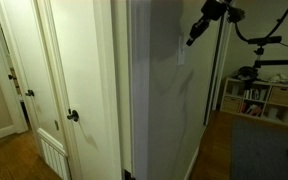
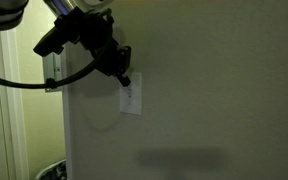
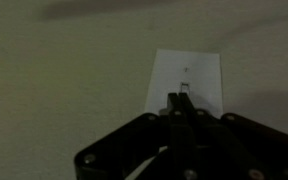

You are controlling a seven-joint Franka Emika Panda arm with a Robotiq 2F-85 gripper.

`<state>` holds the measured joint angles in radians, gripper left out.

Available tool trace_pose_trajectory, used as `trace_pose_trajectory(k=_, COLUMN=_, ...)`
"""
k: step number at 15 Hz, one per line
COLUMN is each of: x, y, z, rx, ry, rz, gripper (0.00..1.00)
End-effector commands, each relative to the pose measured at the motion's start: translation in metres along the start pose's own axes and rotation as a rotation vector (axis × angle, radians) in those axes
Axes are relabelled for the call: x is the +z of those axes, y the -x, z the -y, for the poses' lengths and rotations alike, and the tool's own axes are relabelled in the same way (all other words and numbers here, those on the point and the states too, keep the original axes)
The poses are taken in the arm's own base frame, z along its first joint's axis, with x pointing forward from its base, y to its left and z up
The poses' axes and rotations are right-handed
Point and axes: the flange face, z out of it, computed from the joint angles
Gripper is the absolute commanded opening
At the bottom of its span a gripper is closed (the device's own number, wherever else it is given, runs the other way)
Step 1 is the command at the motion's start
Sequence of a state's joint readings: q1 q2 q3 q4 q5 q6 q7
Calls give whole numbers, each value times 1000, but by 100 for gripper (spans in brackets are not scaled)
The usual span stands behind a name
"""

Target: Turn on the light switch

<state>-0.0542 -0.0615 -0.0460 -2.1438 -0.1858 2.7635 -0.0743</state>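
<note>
The light switch (image 3: pixel 189 80) is a small pale upright plate on the grey-green wall, with a slim rocker near its middle. It also shows in an exterior view (image 2: pixel 132 98). In another exterior view it is a pale sliver on the wall's face (image 1: pixel 181 52). My gripper (image 3: pixel 177 98) is shut, its fingers pressed together into one tip, and that tip sits right at the rocker. In the exterior views the gripper (image 2: pixel 125 79) (image 1: pixel 192 40) reaches the plate from above at a slant. Whether the tip touches the rocker I cannot tell.
A white door with a dark round knob (image 1: pixel 72 116) stands beside the wall. A shelf unit with bins (image 1: pixel 256 98) is behind the wall's far side. A black cable (image 2: pixel 44 78) loops below the arm near a white door frame (image 2: pixel 14 120).
</note>
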Motion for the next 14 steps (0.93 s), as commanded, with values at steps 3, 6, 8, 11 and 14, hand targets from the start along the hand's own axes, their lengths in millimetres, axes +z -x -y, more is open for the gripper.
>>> trace_pose_trajectory(k=3, x=-14, y=15, z=3, rx=26, ry=-8, rz=66, gripper=5)
trace_pose_trajectory(k=6, x=-8, y=34, z=9, rx=26, ry=-36, rz=189, gripper=5)
trace_pose_trajectory(k=8, x=-5, y=48, z=14, rx=32, ry=-63, rz=280, gripper=5)
trace_pose_trajectory(k=11, x=-5, y=70, z=23, rx=59, ry=-115, rz=420, gripper=5)
trace_pose_trajectory(k=14, x=-6, y=91, z=37, rx=84, ry=-169, rz=546, gripper=5)
